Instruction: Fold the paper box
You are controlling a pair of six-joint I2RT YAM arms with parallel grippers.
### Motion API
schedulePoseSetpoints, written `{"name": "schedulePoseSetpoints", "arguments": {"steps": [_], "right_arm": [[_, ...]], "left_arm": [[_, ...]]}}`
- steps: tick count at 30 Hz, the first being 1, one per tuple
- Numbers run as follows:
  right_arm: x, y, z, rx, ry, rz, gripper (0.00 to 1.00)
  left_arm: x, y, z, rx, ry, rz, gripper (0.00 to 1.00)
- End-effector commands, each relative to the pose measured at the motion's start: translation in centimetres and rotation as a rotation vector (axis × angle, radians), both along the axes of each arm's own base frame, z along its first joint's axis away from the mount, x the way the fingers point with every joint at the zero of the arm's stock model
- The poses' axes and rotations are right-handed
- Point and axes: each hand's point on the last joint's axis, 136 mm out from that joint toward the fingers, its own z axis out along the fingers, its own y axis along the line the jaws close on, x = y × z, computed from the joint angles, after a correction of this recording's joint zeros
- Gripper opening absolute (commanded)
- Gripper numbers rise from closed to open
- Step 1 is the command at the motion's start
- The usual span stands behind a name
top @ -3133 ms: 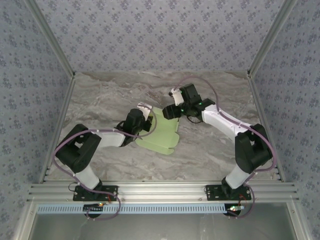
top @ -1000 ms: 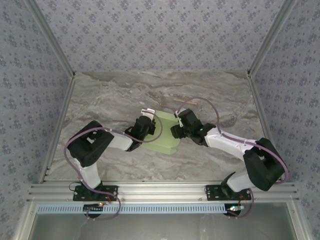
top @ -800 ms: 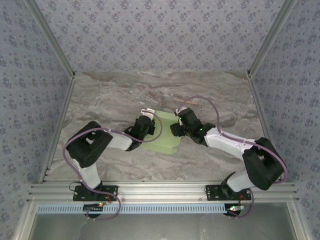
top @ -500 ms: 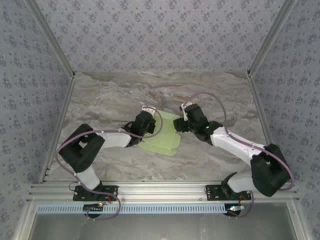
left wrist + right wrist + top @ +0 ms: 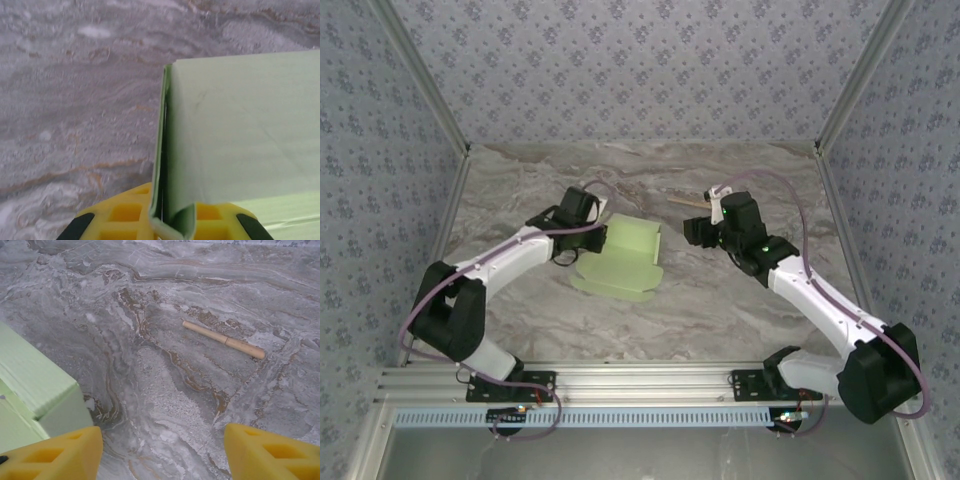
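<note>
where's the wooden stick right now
In the top view the wooden stick lies flat on the table, right of centre, just beyond the right hand and up-right of the paper box, touching neither.

The paper box [image 5: 620, 262] is thin matt card, pale green and smooth, with faint scuffs and crisp creases. The surface [image 5: 720, 310] looks like grey-brown marbled stone, dull and slightly grainy. At two o'clock from the box lies a stick [image 5: 223, 339] of smooth tan wood. The left gripper [image 5: 165, 227] shows matt yellow moulded plastic.
</note>
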Motion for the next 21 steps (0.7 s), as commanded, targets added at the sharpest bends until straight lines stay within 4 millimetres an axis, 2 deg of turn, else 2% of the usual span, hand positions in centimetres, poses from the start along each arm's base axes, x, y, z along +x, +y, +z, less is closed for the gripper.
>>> {"name": "schedulePoseSetpoints", "arguments": {"steps": [1,4,11,17,21], "right_arm": [[-0.5,1.1,0.5,0.045,0.010,0.058,0.67],[-0.6,1.4,0.2,0.062,0.020,0.068,0.67],[-1.2,1.9,-0.9,0.080,0.049,0.091,0.67],[-1.2,1.9,-1.7,0.071,0.064,0.095,0.67],[-1.1,1.8,-2.3,0.058,0.074,0.090,0.67]], "left_arm": [[-4.0,1.1,0.0,0.027,0.198,-0.080,0.11],[-5.1,2.4,0.0,0.083,0.272,-0.094,0.11],[-7.3,2.7,-1.3,0.147,0.482,-0.188,0.12],[-7.2,4.0,-3.1,0.286,0.604,-0.193,0.12],[-6.9,3.6,-4.6,0.361,0.687,-0.224,0.14]]}}
